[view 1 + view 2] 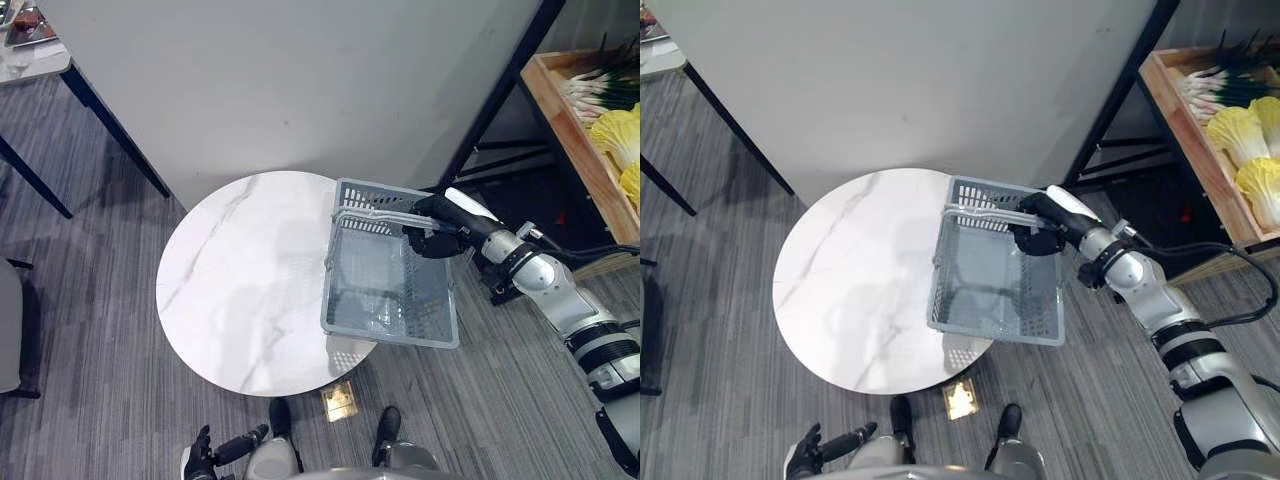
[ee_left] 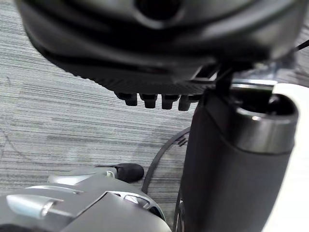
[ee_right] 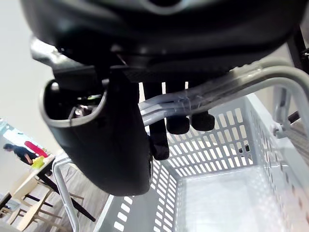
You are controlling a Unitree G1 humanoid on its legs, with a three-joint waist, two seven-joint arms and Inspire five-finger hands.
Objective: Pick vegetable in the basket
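With its fingers [image 3: 178, 123] clamped round both handles [image 3: 217, 92], the right hand [image 1: 432, 238] holds the empty basket [image 1: 385, 192] over the desk [image 1: 240, 280] edge, probably to load it with vegetables [image 1: 615, 135], which lie close together in the crate [image 1: 560, 110]. The left hand [image 1: 200, 455] hangs low with relaxed fingers.

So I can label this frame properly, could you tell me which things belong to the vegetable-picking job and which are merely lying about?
Job: grey plastic basket, its handles gripped by the right hand; yellow-green cabbages and spring onions in the wooden crate.
Bystanders: round white marble table; brass floor socket; idle left hand.
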